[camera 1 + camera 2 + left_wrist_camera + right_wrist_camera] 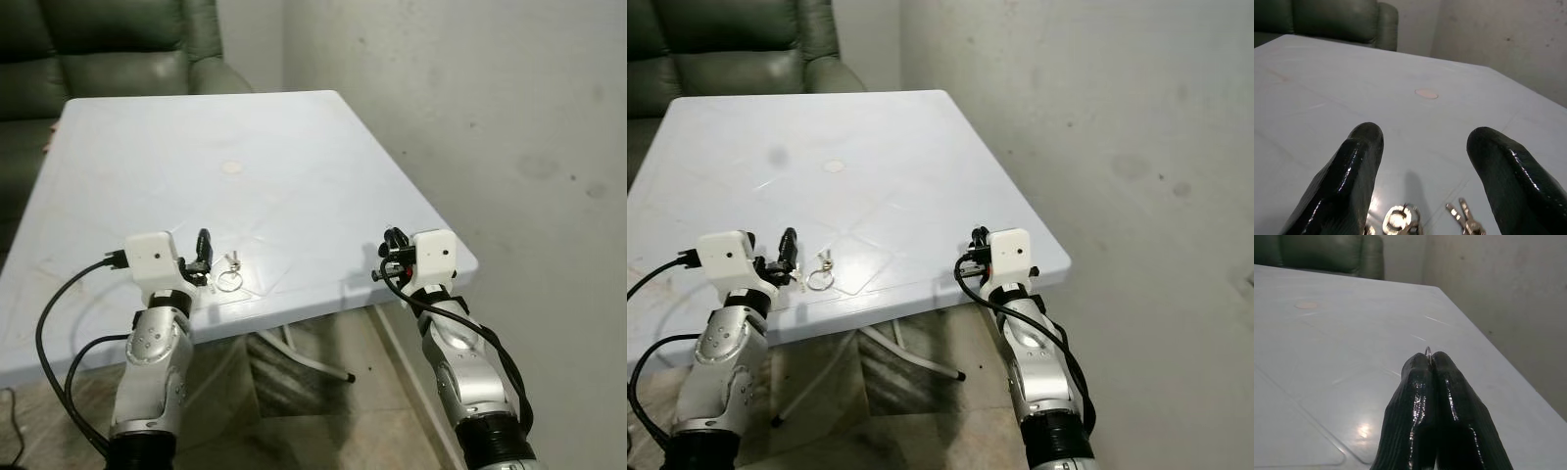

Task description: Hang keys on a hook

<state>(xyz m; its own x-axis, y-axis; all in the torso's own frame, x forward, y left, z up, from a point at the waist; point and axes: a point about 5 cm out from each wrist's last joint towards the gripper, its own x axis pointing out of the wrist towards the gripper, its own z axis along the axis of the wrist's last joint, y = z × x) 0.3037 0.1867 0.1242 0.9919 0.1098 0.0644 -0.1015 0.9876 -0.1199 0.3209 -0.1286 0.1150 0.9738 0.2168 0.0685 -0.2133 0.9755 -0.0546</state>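
A bunch of keys (pixel 231 266) on a metal ring (pixel 227 282) lies on the pale table (pixel 225 147), close to its front edge. My left gripper (pixel 203 257) hovers just left of the keys, low over the table, with its fingers (pixel 1359 147) open. In the left wrist view the ring (pixel 1398 219) and two keys (pixel 1464 221) lie between and below the fingertips. My right gripper (pixel 392 245) is over the table's front right corner and is shut. In the right wrist view a thin metal ring (pixel 1428 351) pokes out between its tips.
A dark green sofa (pixel 98 39) stands behind the table. A grey wall (pixel 509 117) runs along the right side, close to the table's edge. Metal table legs (pixel 304 357) cross the floor below. A black cable (pixel 59 323) loops off my left arm.
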